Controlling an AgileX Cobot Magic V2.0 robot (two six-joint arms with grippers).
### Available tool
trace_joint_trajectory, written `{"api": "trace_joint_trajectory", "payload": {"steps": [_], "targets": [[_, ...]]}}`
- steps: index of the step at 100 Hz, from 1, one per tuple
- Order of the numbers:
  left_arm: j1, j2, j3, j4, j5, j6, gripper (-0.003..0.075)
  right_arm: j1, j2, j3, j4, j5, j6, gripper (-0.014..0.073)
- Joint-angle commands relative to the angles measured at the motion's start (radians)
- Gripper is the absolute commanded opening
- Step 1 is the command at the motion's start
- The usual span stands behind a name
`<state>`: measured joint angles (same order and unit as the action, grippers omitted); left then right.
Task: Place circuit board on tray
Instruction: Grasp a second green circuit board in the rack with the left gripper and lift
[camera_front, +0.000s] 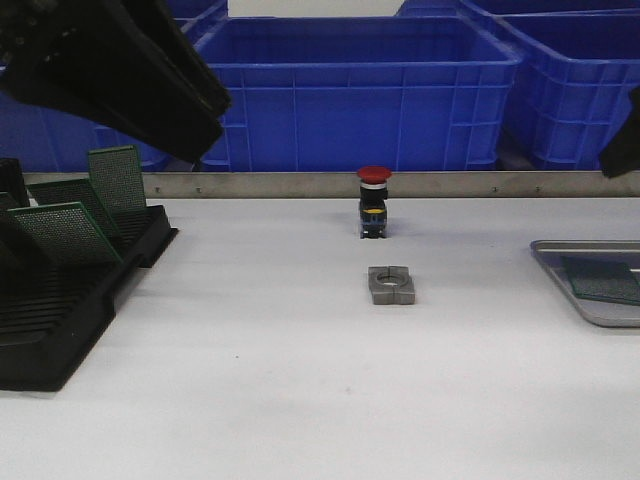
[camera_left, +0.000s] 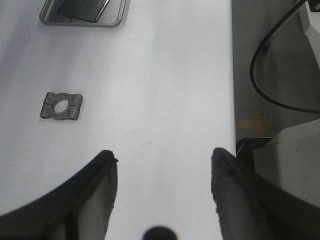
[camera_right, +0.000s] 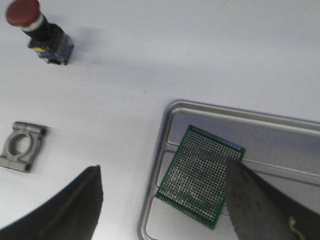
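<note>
A green perforated circuit board lies flat in the silver-grey tray at the table's right side. Tray and board also show in the front view. My right gripper is open and empty above the tray's left edge, one finger over the board's corner and clear of it. My left gripper is open and empty above bare table near the rack. The tray with its board shows far off in the left wrist view.
A black slotted rack at the left holds several upright green boards. A red-capped push button and a grey metal clamp block stand mid-table. Blue bins line the back. The table's edge is near the left gripper.
</note>
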<state>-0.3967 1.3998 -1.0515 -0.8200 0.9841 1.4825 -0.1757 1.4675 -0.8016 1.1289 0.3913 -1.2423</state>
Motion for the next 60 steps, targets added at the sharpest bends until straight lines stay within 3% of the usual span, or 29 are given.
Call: {"api": "trace_joint_trajectory", "payload": {"steps": [1,17,37,60], "targets": [[0.008,-0.038,-0.034,-0.004,-0.036,-0.017,0.0383,-0.005,-0.097,-0.032,0.025,0.051,-0.002,0.0536],[0.051,-0.063,-0.051,0.154,-0.116,-0.036,0.0384,-0.005,-0.198,-0.032,0.022,0.178,-0.002,0.0536],[0.138,-0.063,-0.051,0.419,-0.191,-0.037,0.0383,-0.005,-0.269,-0.032,0.022,0.2,-0.002,0.0536],[0.173,0.012,-0.051,0.487,-0.252,-0.039,0.0383,-0.005,-0.289,-0.032,0.022,0.2,-0.002,0.0536]]}}
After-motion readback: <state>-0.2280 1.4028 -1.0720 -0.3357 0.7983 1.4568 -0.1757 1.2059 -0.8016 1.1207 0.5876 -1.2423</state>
